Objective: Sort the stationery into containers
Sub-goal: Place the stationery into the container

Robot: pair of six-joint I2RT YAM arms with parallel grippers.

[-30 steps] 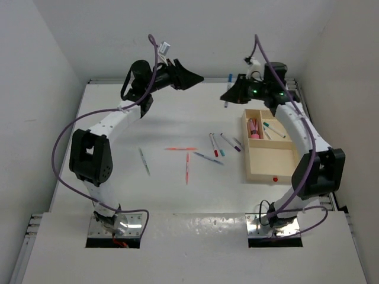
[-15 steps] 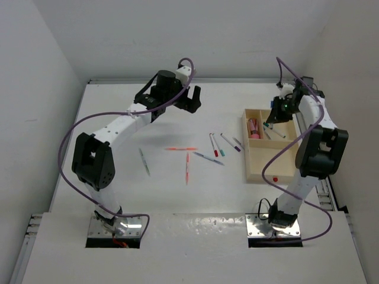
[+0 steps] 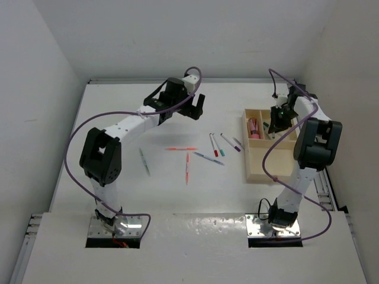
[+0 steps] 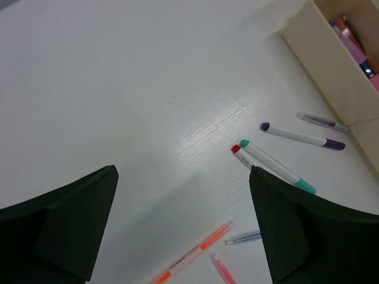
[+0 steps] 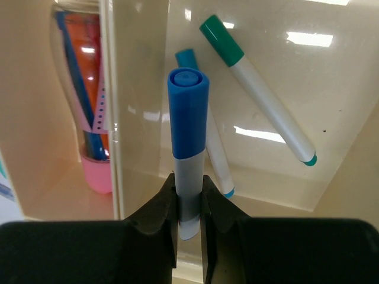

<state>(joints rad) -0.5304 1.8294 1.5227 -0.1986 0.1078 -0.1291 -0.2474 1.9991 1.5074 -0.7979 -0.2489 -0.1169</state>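
The right gripper (image 5: 188, 200) pinches a blue-capped marker (image 5: 188, 112) over a small compartment of the wooden tray (image 3: 247, 155), at the upper right of the top view. A green-capped marker (image 5: 266, 100) lies inside. The left gripper (image 4: 182, 173) is spread above the worktop (image 4: 118, 71), near a teal-capped pen (image 4: 277, 167).

my right jaws are matt black plastic. the blue-capped marker (image 5: 188, 154) between them has a smooth, glossy plastic cap over a duller grey barrel. the tray (image 5: 139, 71) is pale wood with a slick finish, and its floor mirrors the lights in bright patches. the green-capped marker (image 5: 260, 100) lying there has a shiny white plastic body. my left jaws are the same dull black. the bench (image 4: 148, 77) is white and satin, with a fine grain where light strikes. the base plates (image 3: 133, 225) are bare shiny metal.
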